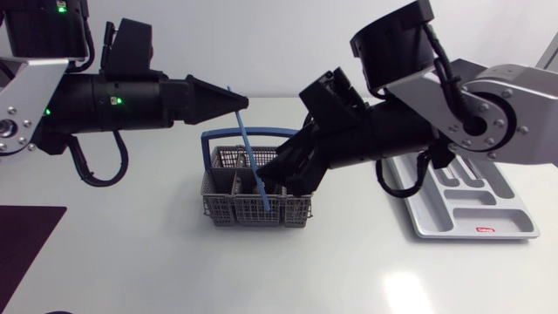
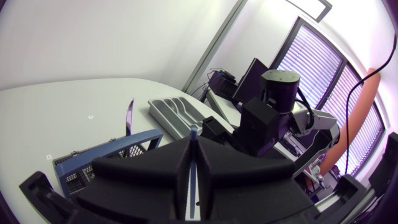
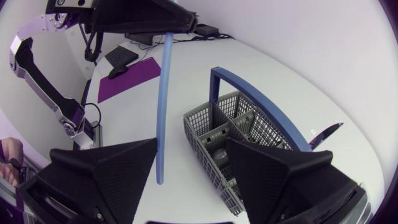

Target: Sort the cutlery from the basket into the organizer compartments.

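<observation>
Left claw (image 1: 237, 103) horizontal, pinching blue utensil (image 1: 252, 159).

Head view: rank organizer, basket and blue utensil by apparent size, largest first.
1. organizer, widest, though the right arm hides part of it.
2. basket, close behind, so the gap is unsure.
3. blue utensil, a thin stick held in the left end effector.

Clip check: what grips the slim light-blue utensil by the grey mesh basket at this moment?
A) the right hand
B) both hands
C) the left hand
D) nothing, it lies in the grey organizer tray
C: the left hand is shut on the top of the slim light-blue utensil, which hangs down by the grey mesh basket. The right hand is open, one of its fingers right beside the utensil.
</observation>
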### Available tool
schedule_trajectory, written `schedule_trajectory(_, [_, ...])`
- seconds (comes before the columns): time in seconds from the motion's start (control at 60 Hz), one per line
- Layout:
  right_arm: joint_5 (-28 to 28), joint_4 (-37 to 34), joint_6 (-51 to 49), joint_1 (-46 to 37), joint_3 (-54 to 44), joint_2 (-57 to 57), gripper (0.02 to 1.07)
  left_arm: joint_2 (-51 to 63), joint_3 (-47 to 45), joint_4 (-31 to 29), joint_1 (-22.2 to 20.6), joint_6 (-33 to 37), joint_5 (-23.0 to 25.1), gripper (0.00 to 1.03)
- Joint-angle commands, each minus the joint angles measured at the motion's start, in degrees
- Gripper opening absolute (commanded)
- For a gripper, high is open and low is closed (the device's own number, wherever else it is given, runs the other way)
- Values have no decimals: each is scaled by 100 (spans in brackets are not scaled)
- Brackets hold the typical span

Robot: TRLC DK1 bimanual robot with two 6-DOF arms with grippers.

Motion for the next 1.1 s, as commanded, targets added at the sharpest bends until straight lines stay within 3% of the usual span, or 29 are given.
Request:
schedule_trajectory(0.0, [-23, 81, 135, 89, 202, 161, 78, 99, 191, 97, -14, -196, 83, 6])
schedule_trajectory(0.3, [-23, 99, 161, 238, 273, 257, 54, 240, 199, 290, -5, -293, 83, 6])
schedule_trajectory(0.4, [-23, 99, 161, 274, 246, 266, 42, 293, 199, 361, -5, -337, 83, 6])
schedule_trajectory(0.55, [-6, 90, 152, 335, 202, 275, 16, 336, 191, 422, 3, -355, 83, 7])
schedule_trajectory(0.8, [91, 55, 152, 370, 115, 266, 8, 345, 191, 580, 30, -504, 83, 9])
schedule_trajectory(0.917, [29, 55, 126, 361, 18, 169, 8, 345, 208, 589, 3, -513, 83, 25])
schedule_trajectory(1.033, [29, 2, 135, 326, -35, 46, 8, 301, 279, 580, 47, -522, 74, 66])
schedule_trajectory(1.083, [29, -7, 135, 309, -88, -42, 8, 275, 340, 563, 100, -539, 74, 68])
